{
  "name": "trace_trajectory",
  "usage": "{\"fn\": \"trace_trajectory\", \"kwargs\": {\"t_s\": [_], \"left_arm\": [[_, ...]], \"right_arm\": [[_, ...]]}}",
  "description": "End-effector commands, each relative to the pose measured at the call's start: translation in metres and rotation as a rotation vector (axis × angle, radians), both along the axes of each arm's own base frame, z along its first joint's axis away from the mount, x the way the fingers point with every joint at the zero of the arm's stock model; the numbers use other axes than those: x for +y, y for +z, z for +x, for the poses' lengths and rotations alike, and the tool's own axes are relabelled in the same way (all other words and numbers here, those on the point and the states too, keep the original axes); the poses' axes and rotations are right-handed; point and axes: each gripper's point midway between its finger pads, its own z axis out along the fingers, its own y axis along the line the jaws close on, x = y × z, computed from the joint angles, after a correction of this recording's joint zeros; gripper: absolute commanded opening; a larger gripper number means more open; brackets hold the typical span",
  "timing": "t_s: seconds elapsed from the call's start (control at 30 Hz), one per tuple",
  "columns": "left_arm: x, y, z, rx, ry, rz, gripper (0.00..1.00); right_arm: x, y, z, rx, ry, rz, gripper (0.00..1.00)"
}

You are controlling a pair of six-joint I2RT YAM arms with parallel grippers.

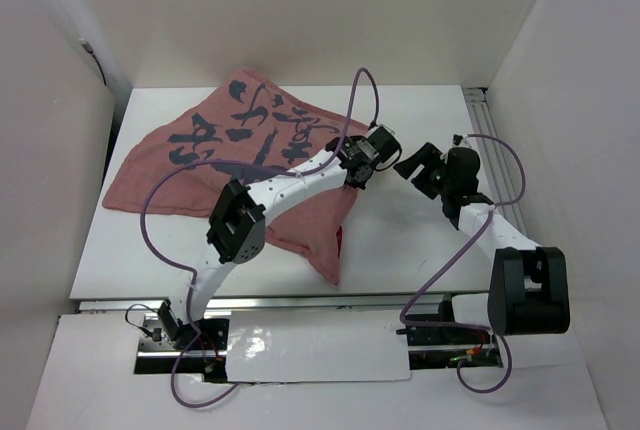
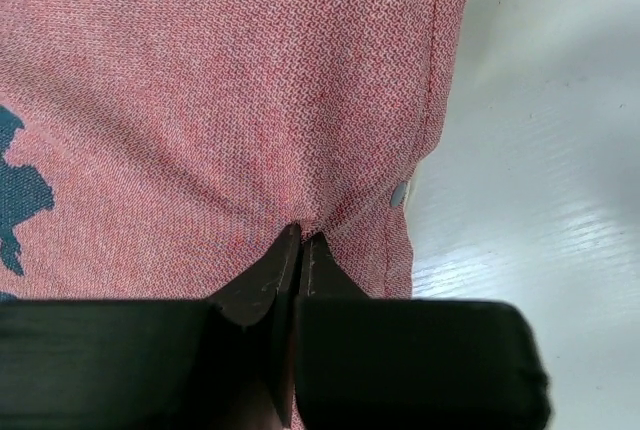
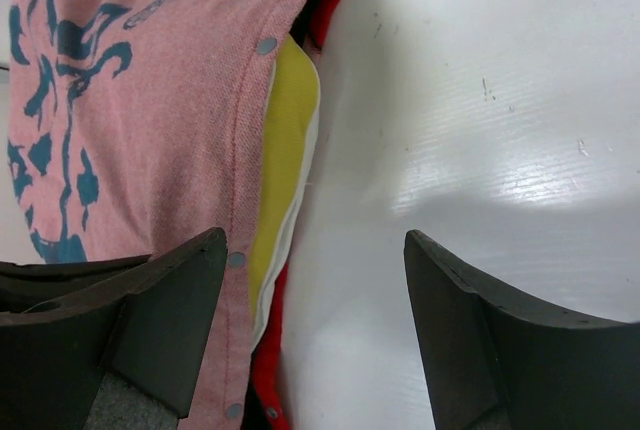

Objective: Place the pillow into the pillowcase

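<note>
The pillowcase (image 1: 200, 170) lies across the table with its faded pinkish-red reverse side and dark markings up. My left gripper (image 1: 357, 172) is shut, pinching the pillowcase fabric (image 2: 250, 110) near its open snap edge (image 2: 398, 194). A yellow patch (image 3: 283, 150) with a white rim on the pillowcase's printed inner side shows at the opening in the right wrist view, between the pink top layer (image 3: 150, 100) and the bright red lower layer (image 3: 265, 380). My right gripper (image 1: 412, 166) is open and empty, just right of the opening, above bare table (image 3: 480, 100).
White walls enclose the table on the left, back and right. A metal rail (image 1: 490, 140) runs along the right side. Purple cables (image 1: 360, 100) loop above both arms. Bare table surface (image 1: 400, 240) lies right of the pillowcase.
</note>
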Motion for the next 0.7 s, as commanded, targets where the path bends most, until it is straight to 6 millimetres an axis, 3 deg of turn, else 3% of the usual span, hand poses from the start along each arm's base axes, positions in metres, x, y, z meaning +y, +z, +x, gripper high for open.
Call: {"fn": "trace_trajectory", "kwargs": {"t_s": [0.0, 0.27, 0.4, 0.53, 0.6, 0.63, 0.67], "left_arm": [[0.002, 0.041, 0.004, -0.069, 0.035, -0.056, 0.06], [0.001, 0.093, 0.003, -0.136, 0.004, -0.144, 0.02], [0.001, 0.101, 0.004, -0.135, -0.001, -0.171, 0.0], [-0.001, 0.111, 0.0, -0.136, -0.017, -0.205, 0.0], [-0.001, 0.107, -0.002, -0.122, -0.024, -0.203, 0.0], [-0.002, 0.111, -0.004, -0.122, -0.03, -0.214, 0.0], [-0.001, 0.116, -0.004, -0.128, -0.03, -0.222, 0.0]], "right_arm": [[0.004, 0.001, -0.006, -0.002, 0.034, -0.03, 0.78], [0.033, -0.009, -0.006, 0.004, 0.141, -0.063, 0.78], [0.046, -0.02, 0.001, 0.028, 0.174, -0.049, 0.78], [0.061, -0.015, 0.013, 0.0, 0.207, -0.018, 0.78], [0.072, -0.011, 0.017, -0.028, 0.24, -0.012, 0.77], [0.075, -0.017, 0.018, -0.012, 0.242, 0.004, 0.77], [0.088, -0.009, 0.024, -0.038, 0.273, 0.021, 0.76]]}}
